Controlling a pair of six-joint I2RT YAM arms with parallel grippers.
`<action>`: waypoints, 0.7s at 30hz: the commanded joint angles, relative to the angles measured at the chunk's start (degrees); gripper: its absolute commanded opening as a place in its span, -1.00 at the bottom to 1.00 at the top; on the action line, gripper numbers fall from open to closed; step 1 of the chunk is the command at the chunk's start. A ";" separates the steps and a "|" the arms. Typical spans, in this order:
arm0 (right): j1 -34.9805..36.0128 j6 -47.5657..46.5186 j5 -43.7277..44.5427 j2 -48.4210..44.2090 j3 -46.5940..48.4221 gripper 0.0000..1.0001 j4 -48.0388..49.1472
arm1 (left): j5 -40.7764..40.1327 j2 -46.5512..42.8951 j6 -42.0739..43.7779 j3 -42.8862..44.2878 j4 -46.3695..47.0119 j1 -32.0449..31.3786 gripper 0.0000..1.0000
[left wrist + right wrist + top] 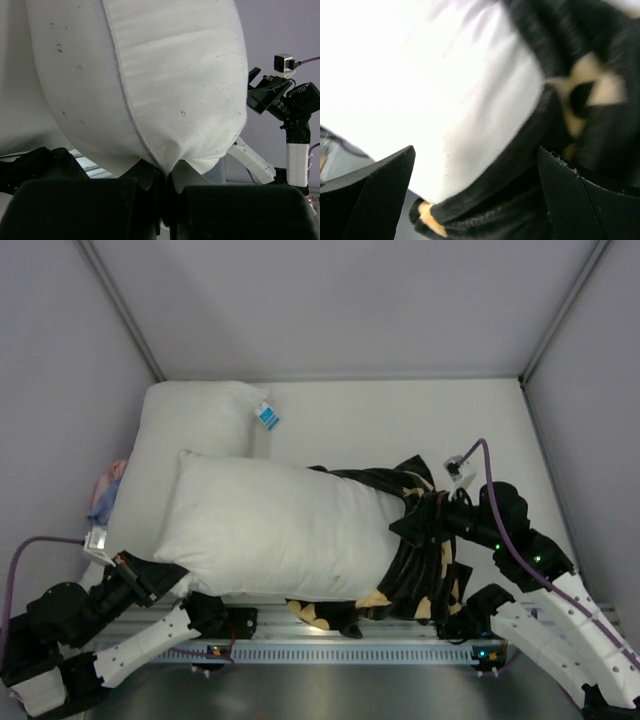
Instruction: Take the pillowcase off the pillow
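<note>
Your pillowcase (428, 562) sits bunched in black folds around the right end of the pillow (280, 530), with tan print showing along the near edge. Most of the pillow is bare and white, and it lies across the middle of the table (400, 425).

From overhead, your left gripper (150, 578) meets the pillow's near left corner. The right gripper (420, 523) is buried in the dark folds, black against black, so you cannot read its jaws from there. The wrist cameras fill that in.

In the left wrist view, your left gripper (167, 181) is clamped tight on the very tip of the pillow's (175, 75) seamed corner. The pillow bulges above it, and the right arm (298, 162) stands far off.

In the right wrist view, blurred as it is, your right gripper (475, 200) stands spread wide and grips nothing. A rolled hem of pillowcase (520, 165) and bare white pillow (445, 90) lie between its fingers (370, 195).

Only the overhead view shows the rest. A second white pillow (195, 420) lies behind and to the left, touching the first, with a blue-and-white tag (266, 416) at its right corner. A pink and blue cloth bundle (108, 495) is tucked against the left wall. The table is white, the walls (350, 300) are pale grey, and a perforated metal rail (350, 651) runs along the near edge between the arm bases.
</note>
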 commanded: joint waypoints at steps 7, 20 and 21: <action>21.37 11.80 9.48 3.04 -15.39 0.99 11.03 | -0.41 0.19 -0.89 -7.92 4.22 0.37 -1.00; 15.16 0.02 22.44 62.27 27.89 0.99 22.30 | 5.38 0.10 -1.77 -11.17 4.57 2.30 -1.00; 14.46 0.02 22.00 63.61 30.47 0.99 20.12 | 5.82 0.10 -1.25 -11.26 4.48 2.82 -1.00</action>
